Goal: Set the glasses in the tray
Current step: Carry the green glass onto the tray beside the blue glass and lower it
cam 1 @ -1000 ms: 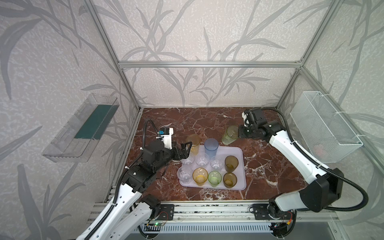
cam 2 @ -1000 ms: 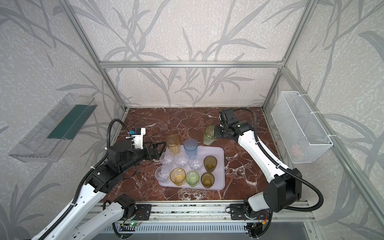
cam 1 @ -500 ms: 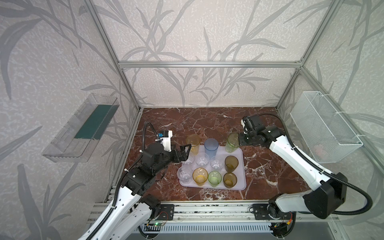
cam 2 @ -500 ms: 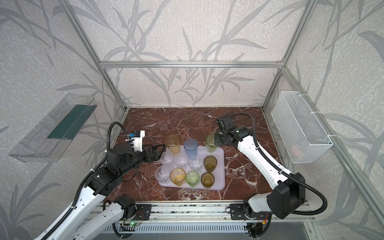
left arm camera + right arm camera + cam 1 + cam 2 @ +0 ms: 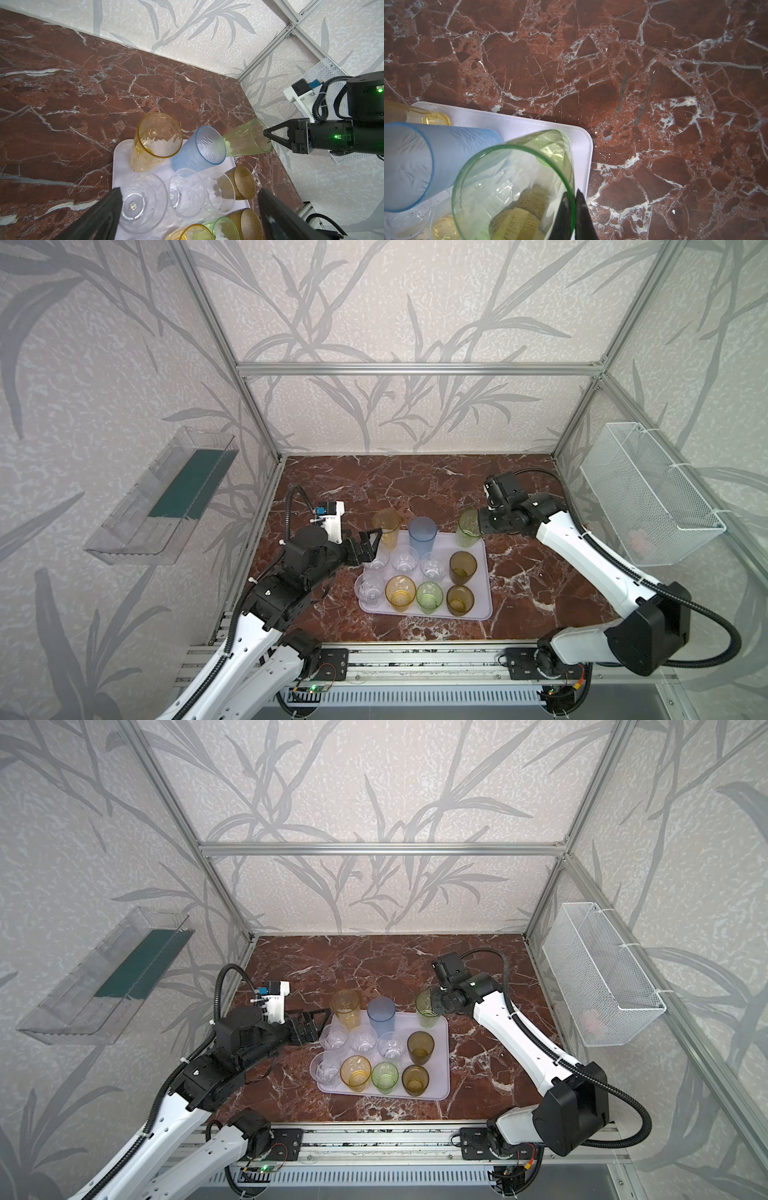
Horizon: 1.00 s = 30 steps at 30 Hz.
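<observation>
**Right claw** [image 5: 572, 194]: pressed together on the rim of the tall green glass [image 5: 512, 182], one finger inside the wall and one outside. A rim pinch suits a thin, flared tumbler too wide to span, and it keeps the claw clear of the neighbours. The glass hangs tilted under the claw, with its base over the nearest corner of the tray [image 5: 529, 122]. Whether the base touches the tray floor cannot be told.

**Left claw** [image 5: 371, 546]: spread wide and holding nothing, high at the tray's side. A clear faceted tumbler [image 5: 143, 199] stands just beyond its fingertips, between them. In my judgement it is standing by.

**Stock ahead of the right claw:**
- The tall blue-grey glass [image 5: 423, 533] is frosted and ripple-textured. It stands just beside the green one.
- The tall amber glass [image 5: 386, 526] is see-through and stands past the blue-grey one.
- The short tumblers stand upright in close rows between the two claws. Four are clear and faceted, one is amber [image 5: 400, 592] and one is green [image 5: 429, 596].
- Two more are olive-brown tumblers [image 5: 462, 566] with a dimpled skin.

**Tray:** smooth pale lavender plastic with rounded corners and a low rim. It lies flat on the red-brown, white-veined marble desk [image 5: 374, 481].

**Finding:** ten glasses are seated and the green one is the last, so the task is nearly complete. The corner slot is tight. A tilted set-down could nudge the blue-grey glass.
</observation>
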Each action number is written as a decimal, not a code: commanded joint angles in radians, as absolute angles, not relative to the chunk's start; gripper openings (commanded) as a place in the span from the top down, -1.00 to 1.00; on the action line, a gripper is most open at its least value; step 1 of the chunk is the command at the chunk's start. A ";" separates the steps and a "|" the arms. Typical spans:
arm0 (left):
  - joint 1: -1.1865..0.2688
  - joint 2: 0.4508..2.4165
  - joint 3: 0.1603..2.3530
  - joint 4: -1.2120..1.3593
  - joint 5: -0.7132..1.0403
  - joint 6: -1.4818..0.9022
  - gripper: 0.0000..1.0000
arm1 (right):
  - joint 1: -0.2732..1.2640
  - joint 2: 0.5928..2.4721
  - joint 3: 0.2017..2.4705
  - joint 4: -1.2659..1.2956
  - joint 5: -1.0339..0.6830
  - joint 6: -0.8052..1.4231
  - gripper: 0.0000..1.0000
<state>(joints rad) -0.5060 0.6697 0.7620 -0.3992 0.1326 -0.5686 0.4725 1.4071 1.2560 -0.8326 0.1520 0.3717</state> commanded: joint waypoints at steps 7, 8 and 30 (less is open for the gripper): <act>-0.509 0.660 0.768 -0.419 0.116 -0.572 -0.98 | 0.475 1.431 1.242 -0.801 0.143 0.388 1.00; -0.508 0.661 0.766 -0.417 0.115 -0.571 -0.99 | 0.475 1.432 1.241 -0.799 0.144 0.390 1.00; -0.509 0.641 0.748 -0.422 0.094 -0.580 -0.99 | 0.474 1.476 1.226 -0.791 0.118 0.414 1.00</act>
<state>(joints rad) -0.5060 0.6510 0.7616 -0.4122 0.1062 -0.5789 0.4725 1.4700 1.2247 -0.8093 0.1261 0.3996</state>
